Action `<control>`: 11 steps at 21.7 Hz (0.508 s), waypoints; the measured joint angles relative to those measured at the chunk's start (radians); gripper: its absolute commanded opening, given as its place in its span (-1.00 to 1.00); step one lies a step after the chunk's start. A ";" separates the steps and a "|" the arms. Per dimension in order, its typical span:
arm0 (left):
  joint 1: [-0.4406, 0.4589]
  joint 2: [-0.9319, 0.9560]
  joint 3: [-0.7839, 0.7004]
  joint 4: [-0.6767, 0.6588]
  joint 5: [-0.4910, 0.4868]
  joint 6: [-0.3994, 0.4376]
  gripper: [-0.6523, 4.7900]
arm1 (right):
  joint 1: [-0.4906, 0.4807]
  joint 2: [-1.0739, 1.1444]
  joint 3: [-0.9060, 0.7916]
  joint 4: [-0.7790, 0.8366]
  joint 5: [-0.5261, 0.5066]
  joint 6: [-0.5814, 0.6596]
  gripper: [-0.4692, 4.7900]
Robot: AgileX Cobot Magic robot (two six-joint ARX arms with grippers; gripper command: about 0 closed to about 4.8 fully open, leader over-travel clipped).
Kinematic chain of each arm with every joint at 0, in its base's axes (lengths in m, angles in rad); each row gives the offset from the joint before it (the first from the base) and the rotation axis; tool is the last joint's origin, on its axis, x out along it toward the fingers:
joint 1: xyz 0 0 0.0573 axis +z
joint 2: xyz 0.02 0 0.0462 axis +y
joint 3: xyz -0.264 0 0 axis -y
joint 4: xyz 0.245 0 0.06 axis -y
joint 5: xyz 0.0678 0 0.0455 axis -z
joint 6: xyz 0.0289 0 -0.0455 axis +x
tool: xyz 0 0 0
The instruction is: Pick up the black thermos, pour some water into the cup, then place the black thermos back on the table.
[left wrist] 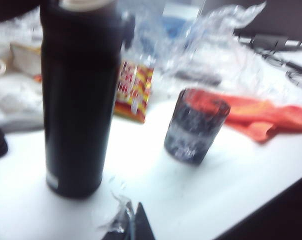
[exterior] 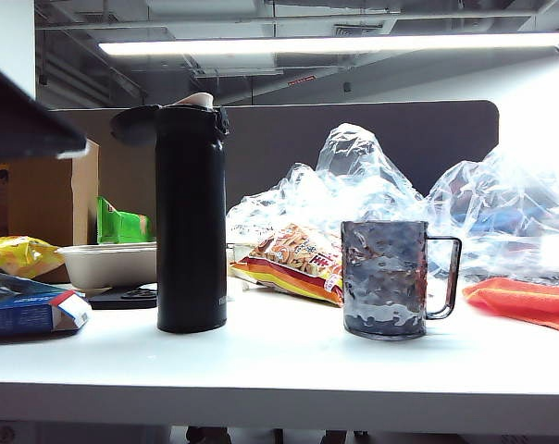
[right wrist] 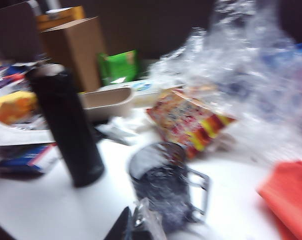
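- Nearest the exterior camera, the table's (exterior: pixel 289 370) white front edge runs across the whole view.
- Left gripper (left wrist: pixel 136 222) shows only as a dark tip in its wrist view, jaws shut, nothing held, hanging above the table.
- Thermos (exterior: pixel 191 217) stands upright just ahead of that tip, lid flipped open, pale spout showing; no gripper touches it.
- Tray (exterior: pixel 108 264) sits behind the thermos, farther from both grippers.
- Snack bag (exterior: pixel 293 264) lies beyond, between thermos and cup.
- Cup (exterior: pixel 386 277) stands upright well apart from the thermos, handle turned away from it.
- Right gripper (right wrist: pixel 128 225) hangs shut and empty, its tip well short of the cup.
- Orange cloth (exterior: pixel 529 303) lies past the cup.
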 measured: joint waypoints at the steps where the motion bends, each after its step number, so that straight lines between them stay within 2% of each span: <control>1: 0.000 0.000 0.000 -0.014 -0.004 0.000 -0.78 | 0.000 -0.022 -0.021 -0.002 0.016 0.001 -0.84; 4: 0.000 0.003 -0.015 -0.025 -0.028 0.000 -0.78 | -0.001 -0.113 -0.095 0.019 0.053 0.003 -0.84; 11: 0.000 0.004 -0.103 -0.009 -0.074 0.001 -0.78 | 0.000 -0.106 -0.196 0.034 0.061 0.010 -0.84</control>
